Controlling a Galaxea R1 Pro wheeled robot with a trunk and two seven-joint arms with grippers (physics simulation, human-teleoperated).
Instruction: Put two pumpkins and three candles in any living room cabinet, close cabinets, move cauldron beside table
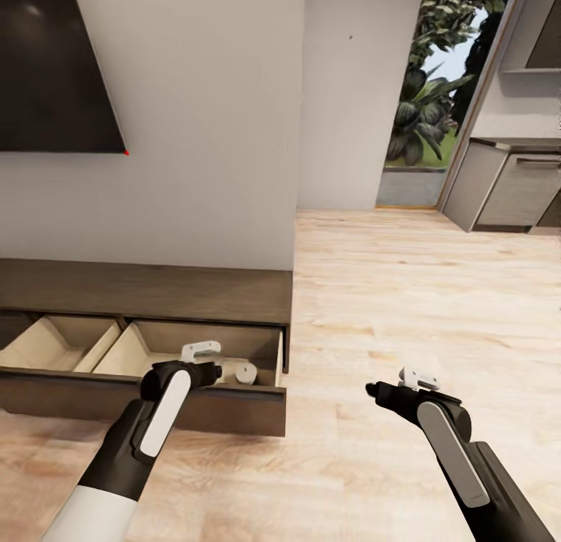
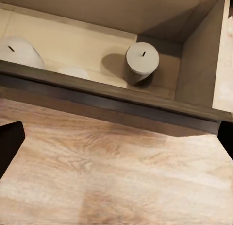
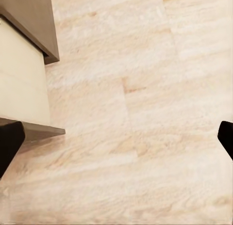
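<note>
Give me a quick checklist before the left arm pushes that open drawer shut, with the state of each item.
1. Drawer still open: ok, its pale inside shows.
2. Candles in the drawer: one candle stands upright, a second at the view's edge; the third: partly visible behind the drawer front.
3. Pumpkins stowed: cannot tell, none visible.
4. Left gripper empty: ok, fingers spread, floor between them.
5. Right gripper empty and away from the drawer: ok, over bare floor.
6. Nothing sticking above the drawer front: ok for the upright candle; otherwise cannot tell.
</note>
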